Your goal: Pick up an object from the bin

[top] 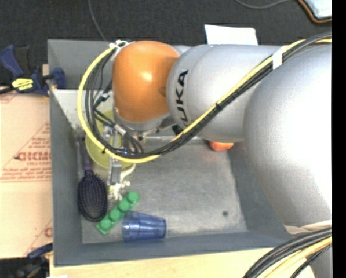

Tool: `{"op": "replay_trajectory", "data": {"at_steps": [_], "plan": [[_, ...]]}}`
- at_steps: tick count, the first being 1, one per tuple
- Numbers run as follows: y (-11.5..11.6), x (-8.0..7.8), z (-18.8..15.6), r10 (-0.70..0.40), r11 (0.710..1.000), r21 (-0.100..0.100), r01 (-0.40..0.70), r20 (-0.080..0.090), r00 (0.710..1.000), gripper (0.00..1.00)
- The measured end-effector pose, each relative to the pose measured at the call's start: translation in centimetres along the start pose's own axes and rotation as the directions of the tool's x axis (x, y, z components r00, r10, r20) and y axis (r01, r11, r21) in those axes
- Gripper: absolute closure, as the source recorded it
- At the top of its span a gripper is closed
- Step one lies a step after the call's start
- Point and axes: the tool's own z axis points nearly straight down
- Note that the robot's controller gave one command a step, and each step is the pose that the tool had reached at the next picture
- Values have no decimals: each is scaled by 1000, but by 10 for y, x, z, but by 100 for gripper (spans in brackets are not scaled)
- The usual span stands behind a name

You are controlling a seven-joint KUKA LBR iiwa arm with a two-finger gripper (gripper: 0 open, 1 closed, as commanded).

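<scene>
My gripper hangs below the orange wrist cover at the bin's left side, low over the floor. Just under it lies a green studded block, stretched diagonally. Left of the gripper rests a dark oval hairbrush with a purple handle, close by the bin's left wall. A blue plastic cup lies on its side near the front wall, beside the green block's middle. A yellow-green round thing sits behind the gripper, partly hidden by the cables and wrist.
An orange thing peeks out from under the arm by the bin's right wall. The big silver arm covers the bin's right half and back. Bare grey floor shows to the right of the cup.
</scene>
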Motion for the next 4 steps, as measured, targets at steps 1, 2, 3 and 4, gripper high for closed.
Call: {"op": "replay_trajectory", "data": {"at_steps": [1,2,3,4], "plan": [[-1,-2,-5,5,1000,-2,-5,8,1000,0],[-32,-27,104,53,999,-5,-53,-7,999,0],[-18,47,59,-464,886,3,464,21,886,0],[-31,-26,101,22,1000,-7,-22,0,1000,0]]}}
